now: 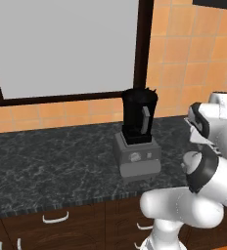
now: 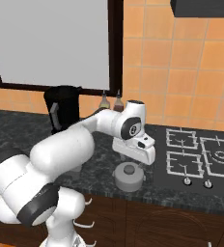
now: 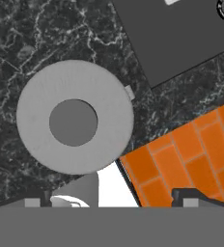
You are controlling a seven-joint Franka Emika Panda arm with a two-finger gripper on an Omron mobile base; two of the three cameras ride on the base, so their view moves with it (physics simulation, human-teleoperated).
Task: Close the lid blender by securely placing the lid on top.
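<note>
The lid (image 2: pixel 129 177) is a round light-grey disc with a darker raised centre knob. It lies flat on the dark marble counter near the front edge. In the hand view the lid (image 3: pixel 75 123) sits left of centre, apart from both finger tips. My gripper (image 2: pixel 132 163) hangs just above the lid, pointing down. Its tips in the hand view (image 3: pixel 111 200) stand wide apart with nothing between them, so it is open. The blender (image 1: pixel 137 132) is a black jar with a grey handle on a grey base, and its top is uncovered. It also stands behind my arm as the blender (image 2: pixel 62 108).
A cooktop (image 2: pixel 201 157) with knobs lies right of the lid; its dark plate (image 3: pixel 181 34) is close by. Two bottles (image 2: pixel 111 101) stand at the back wall. The counter's front edge is near the lid, with orange floor (image 3: pixel 191 149) beyond it.
</note>
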